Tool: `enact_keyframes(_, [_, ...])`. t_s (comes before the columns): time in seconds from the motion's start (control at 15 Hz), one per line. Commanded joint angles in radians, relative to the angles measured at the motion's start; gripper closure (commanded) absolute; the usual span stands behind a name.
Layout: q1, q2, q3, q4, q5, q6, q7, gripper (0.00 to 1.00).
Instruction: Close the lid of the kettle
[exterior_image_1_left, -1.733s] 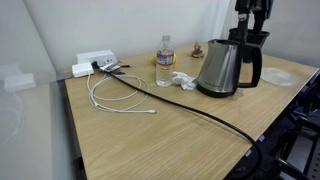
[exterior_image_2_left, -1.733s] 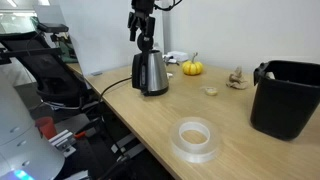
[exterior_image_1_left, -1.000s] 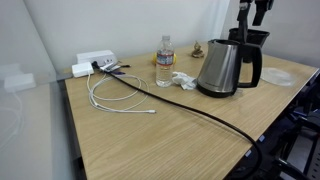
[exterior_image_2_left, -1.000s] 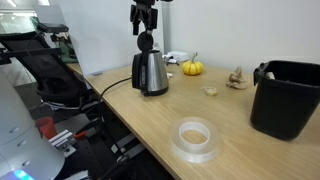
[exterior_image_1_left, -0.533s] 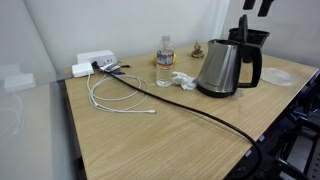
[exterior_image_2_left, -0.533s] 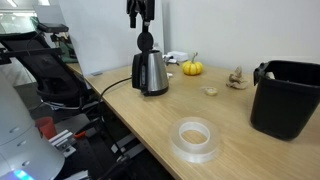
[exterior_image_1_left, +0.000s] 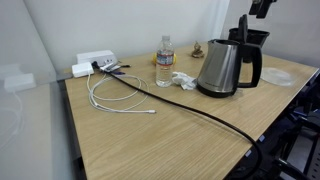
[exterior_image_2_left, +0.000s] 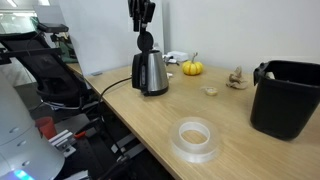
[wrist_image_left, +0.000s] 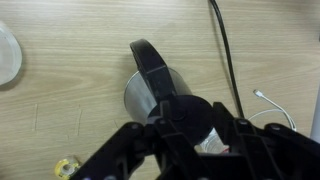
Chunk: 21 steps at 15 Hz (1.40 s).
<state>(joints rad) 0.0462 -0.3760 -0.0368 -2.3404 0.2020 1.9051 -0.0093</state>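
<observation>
The brushed steel kettle (exterior_image_1_left: 226, 68) (exterior_image_2_left: 151, 73) stands near the table's edge in both exterior views. Its black lid (exterior_image_1_left: 243, 26) (exterior_image_2_left: 146, 42) is hinged up, nearly upright above the rim. My gripper (exterior_image_1_left: 262, 9) (exterior_image_2_left: 142, 13) hangs above the lid, clear of it, at the top edge of both views. In the wrist view I look straight down on the kettle (wrist_image_left: 139, 96), its black handle (wrist_image_left: 150, 62) and the round lid (wrist_image_left: 184, 110). The gripper (wrist_image_left: 190, 142) is open: its fingers (wrist_image_left: 128, 150) are apart and hold nothing.
A clear water bottle (exterior_image_1_left: 164, 60), white cable (exterior_image_1_left: 118, 96), white power strip (exterior_image_1_left: 94, 62) and thick black cable (exterior_image_1_left: 192, 106) lie beside the kettle. A black bin (exterior_image_2_left: 290, 95), tape roll (exterior_image_2_left: 195, 138) and small pumpkin (exterior_image_2_left: 191, 67) are on the kettle's other side.
The gripper has risen a little higher above the upright lid, and its jaws look narrower. Kettle and lid have not moved.
</observation>
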Motion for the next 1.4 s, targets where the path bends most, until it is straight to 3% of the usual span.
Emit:
enact_keyframes(0.0, [-0.011, 0.016, -0.003, -0.009, 0.018, 0.024, -0.029, 0.82])
enact_keyframes(0.2, [-0.007, 0.036, -0.001, -0.006, 0.024, 0.059, -0.034, 1.0])
enact_keyframes(1.33, [0.02, 0.163, 0.045, 0.023, 0.01, 0.277, -0.024, 1.0])
